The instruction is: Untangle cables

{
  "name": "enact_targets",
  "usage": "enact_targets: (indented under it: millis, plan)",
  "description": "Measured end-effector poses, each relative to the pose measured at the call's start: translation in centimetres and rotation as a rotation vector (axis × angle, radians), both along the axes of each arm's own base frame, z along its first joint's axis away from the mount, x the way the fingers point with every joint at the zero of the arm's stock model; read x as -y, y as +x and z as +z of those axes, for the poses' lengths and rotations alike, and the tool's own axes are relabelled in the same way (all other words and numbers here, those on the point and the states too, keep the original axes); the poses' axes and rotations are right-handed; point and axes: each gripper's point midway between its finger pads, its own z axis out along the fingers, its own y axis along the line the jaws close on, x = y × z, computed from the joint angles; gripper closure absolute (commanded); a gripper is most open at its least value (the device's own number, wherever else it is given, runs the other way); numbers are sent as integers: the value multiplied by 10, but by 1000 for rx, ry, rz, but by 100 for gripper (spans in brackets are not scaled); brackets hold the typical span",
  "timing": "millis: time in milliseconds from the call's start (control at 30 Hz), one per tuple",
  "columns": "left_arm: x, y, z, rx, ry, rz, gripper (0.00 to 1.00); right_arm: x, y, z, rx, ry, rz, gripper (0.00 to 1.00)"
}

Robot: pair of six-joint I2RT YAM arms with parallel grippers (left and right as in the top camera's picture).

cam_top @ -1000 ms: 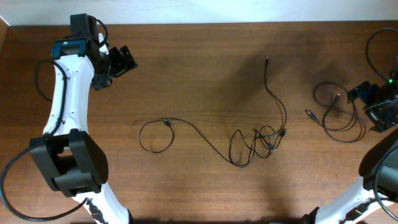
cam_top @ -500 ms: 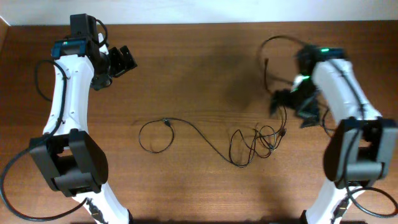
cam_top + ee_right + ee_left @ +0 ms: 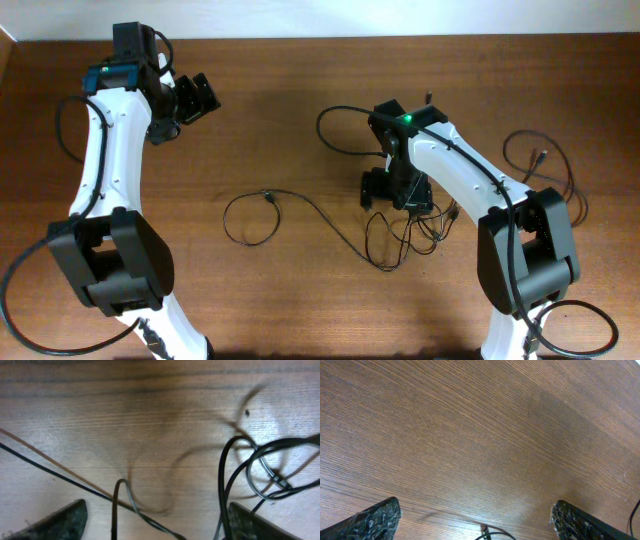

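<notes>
The cables form a knot of thin black loops (image 3: 412, 232) at mid-table. One long strand runs left from it to a round loop (image 3: 248, 218). My right gripper (image 3: 395, 200) hangs just over the knot's upper left edge. In the right wrist view it (image 3: 155, 527) is open, with a raised cable loop (image 3: 120, 502) between its fingers (image 3: 55, 522) and more loops (image 3: 260, 467) by the right finger. My left gripper (image 3: 195, 100) stays far off at the top left. It (image 3: 475, 525) is open over bare wood, with a bit of cable (image 3: 490, 535) at the frame's bottom edge.
A second bundle of thin black cord (image 3: 545, 175) lies near the table's right edge. The right arm's own thick wire (image 3: 340, 135) arcs above the table behind its wrist. The table's far edge runs along the top of the overhead view.
My right arm has swung from the table's right edge leftward across to the knot, uncovering the cord bundle on the right. The left arm has not moved.
</notes>
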Motion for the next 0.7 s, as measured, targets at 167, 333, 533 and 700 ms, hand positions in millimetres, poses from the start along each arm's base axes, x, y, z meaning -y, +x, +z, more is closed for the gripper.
enact_targets:
  millis: [167,333,533,700]
  plan:
    - [0,0,0,0,0,0,1,0,-1,0,-4,-2,0,57]
    - [0,0,0,0,0,0,1,3,3,-1,16,-18,4,46]
    - [0,0,0,0,0,0,1,11,5,-2,28,-62,10,67]
    - [0,0,0,0,0,0,1,13,4,-2,27,-73,9,82]
